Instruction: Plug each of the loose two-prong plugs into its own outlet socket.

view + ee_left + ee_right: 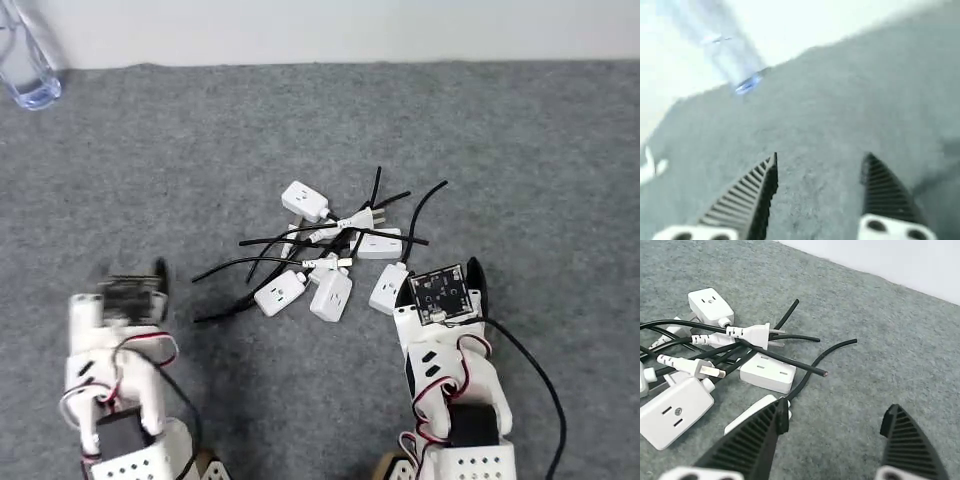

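The step in hand looks to be the first pick from the heap (330, 290); the right claw (837, 412) is spread wide with nothing in it; the left claw (821, 160) is also spread and empty, over bare surface (520, 150) toward the near left corner. To do it well, I would take a plug by its white body, not by its cord, leaving the prongs free and pointing outward. The first plug (752, 334) lies on top of the black cords (795, 363) and looks the easiest to lift clean; the second plug (690, 366) sits among cords and may drag its neighbours along. The other claw will likely need to pin a socket so that it does not slide when the prongs push in.

The heap lies about the middle of the surface. The nearest socket (747, 412) is just beside one finger of the right claw; another socket (767, 371) lies just past it; both plugs are farther off, beyond the tips. The left claw is well apart from all of it.
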